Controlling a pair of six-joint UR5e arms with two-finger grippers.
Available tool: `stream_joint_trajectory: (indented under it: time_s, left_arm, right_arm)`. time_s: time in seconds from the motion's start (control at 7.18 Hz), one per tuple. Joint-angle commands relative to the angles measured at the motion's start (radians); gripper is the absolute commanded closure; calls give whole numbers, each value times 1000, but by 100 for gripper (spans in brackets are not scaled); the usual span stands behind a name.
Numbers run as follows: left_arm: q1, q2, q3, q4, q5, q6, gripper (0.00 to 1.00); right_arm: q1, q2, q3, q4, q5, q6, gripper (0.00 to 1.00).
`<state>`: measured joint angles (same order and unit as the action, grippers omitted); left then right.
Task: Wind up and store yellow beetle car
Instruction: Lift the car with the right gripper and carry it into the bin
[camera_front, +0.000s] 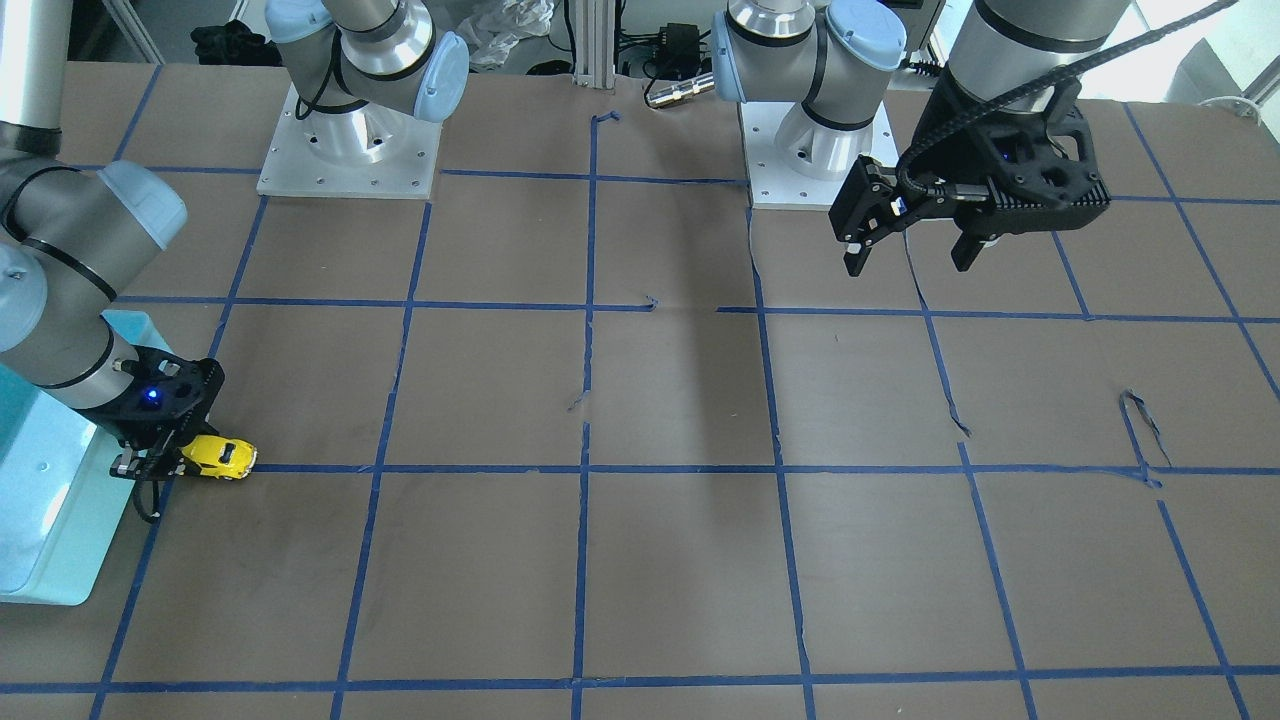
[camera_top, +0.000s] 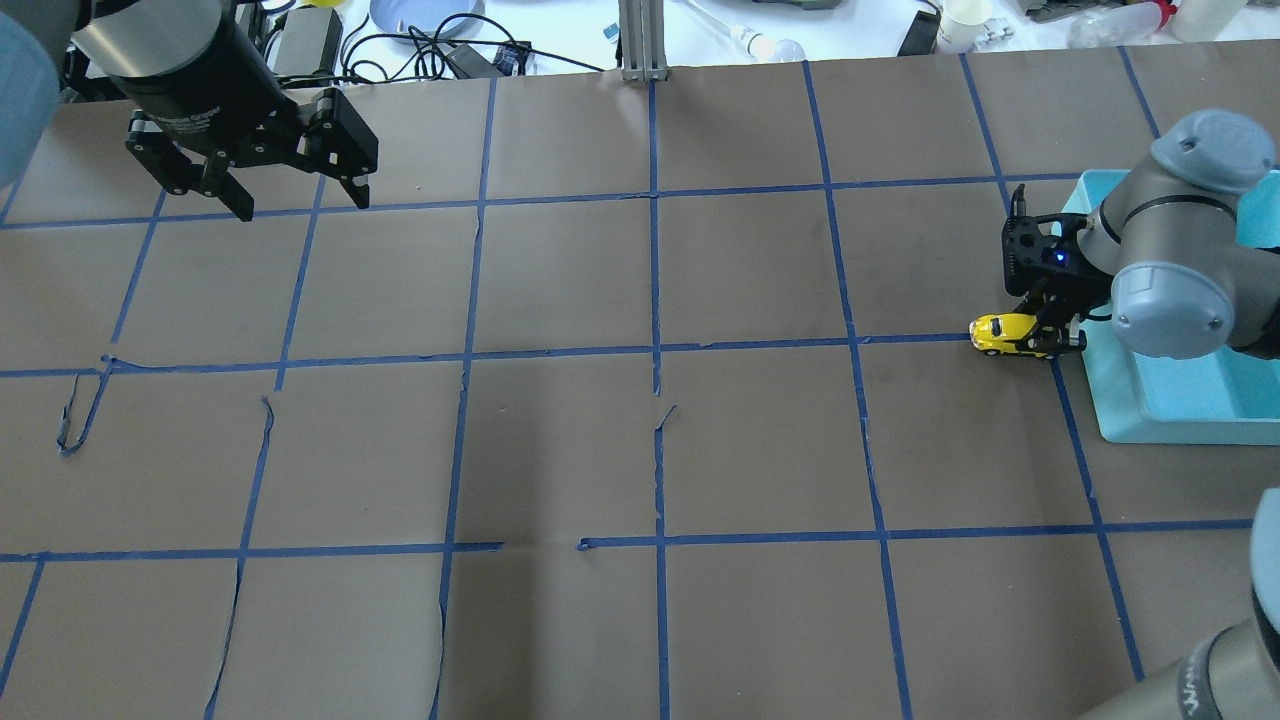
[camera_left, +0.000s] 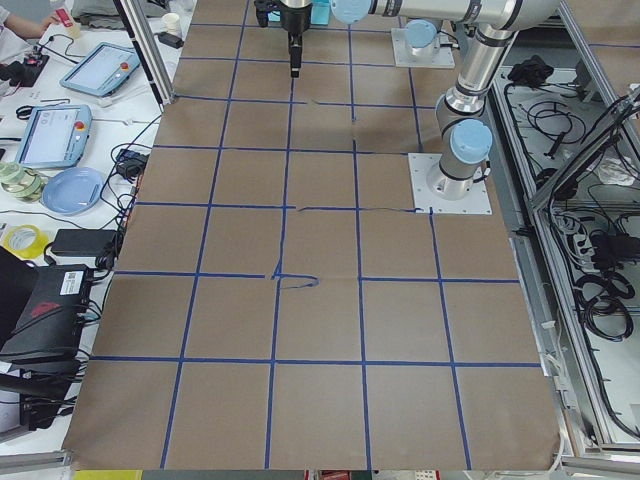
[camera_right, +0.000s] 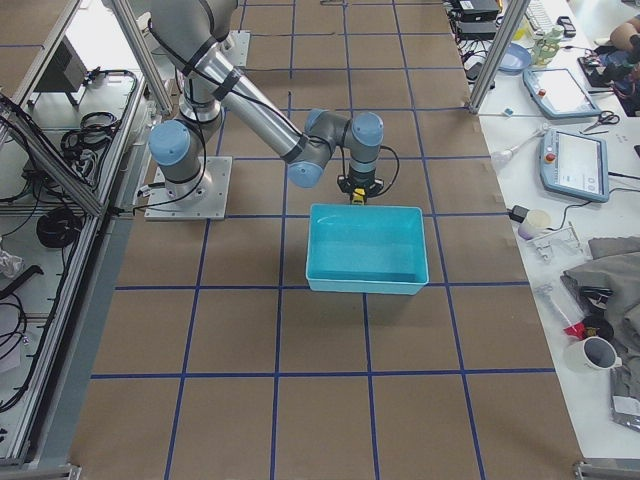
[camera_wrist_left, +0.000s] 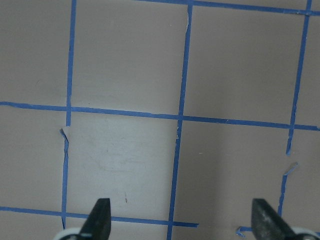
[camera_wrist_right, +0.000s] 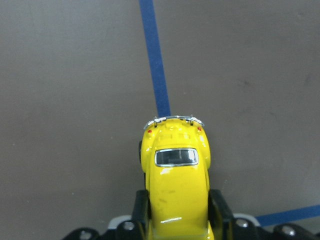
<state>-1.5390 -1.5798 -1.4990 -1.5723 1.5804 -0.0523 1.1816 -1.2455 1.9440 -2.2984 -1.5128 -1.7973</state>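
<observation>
The yellow beetle car (camera_front: 222, 457) is tiny and glossy, and sits low at the table surface beside the teal bin's wall. My right gripper (camera_front: 185, 462) is shut on its sides. The overhead view shows the car (camera_top: 1003, 333) sticking out of the right gripper (camera_top: 1042, 340) toward the table's middle. In the right wrist view the car (camera_wrist_right: 176, 170) sits between the two fingers (camera_wrist_right: 141, 209), over a blue tape line. My left gripper (camera_top: 300, 206) is open and empty, and hovers above the far left of the table (camera_front: 910, 264). The left wrist view (camera_wrist_left: 182, 215) shows only taped paper beneath it.
A teal bin (camera_top: 1180, 425) stands at the table's right end, right behind the right gripper; it also shows in the front view (camera_front: 40, 560) and the right side view (camera_right: 365, 285). Brown paper with a blue tape grid (camera_top: 655, 350) covers the table. The arm bases (camera_front: 350, 150) stand at the robot's edge.
</observation>
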Motion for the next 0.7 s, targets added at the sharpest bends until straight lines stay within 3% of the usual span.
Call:
stream_joint_trajectory:
  time_s: [0.0, 0.42, 0.56]
  left_arm:
    - [-1, 1, -1, -2, 1, 0, 0]
    - [-1, 1, -1, 0, 1, 0, 0]
    - [-1, 1, -1, -2, 1, 0, 0]
  right_arm:
    - [15, -43, -69, 80, 31, 37, 69]
    - [18, -45, -229, 275, 43, 41, 69]
    - [7, -43, -247, 286, 39, 39, 69]
